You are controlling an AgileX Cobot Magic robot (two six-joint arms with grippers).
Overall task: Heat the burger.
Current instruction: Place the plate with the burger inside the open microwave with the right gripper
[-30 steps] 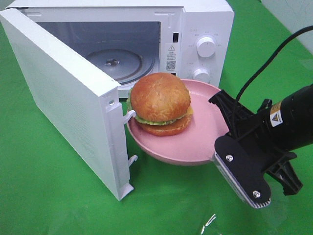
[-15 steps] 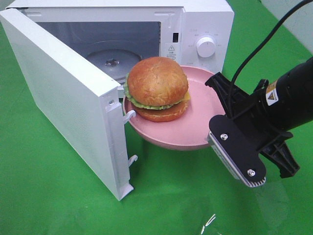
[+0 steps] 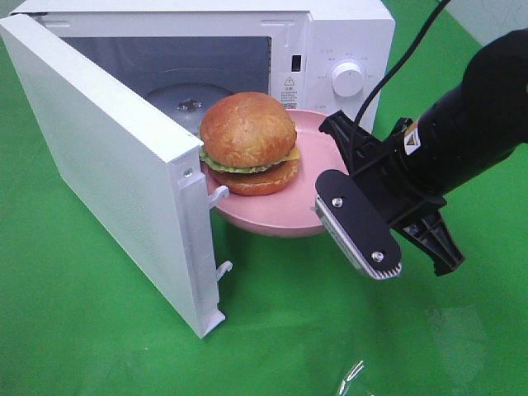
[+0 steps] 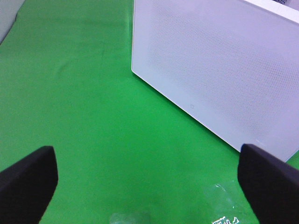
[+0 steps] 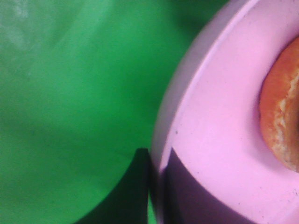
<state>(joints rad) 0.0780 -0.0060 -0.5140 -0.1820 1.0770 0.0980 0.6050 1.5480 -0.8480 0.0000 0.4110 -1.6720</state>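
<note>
Pinching the pink plate by its rim, my right gripper carries the burger, which sits by the plate's opposite edge, at the microwave's open mouth. My left gripper hangs spread and empty. Left to do, I judge: set it on the turntable, shut the door, start the heat.

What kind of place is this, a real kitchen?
Probably a robot test bench, not a home kitchen: the microwave sits on a green cloth, and the right gripper holds the pink plate with the burger.
</note>
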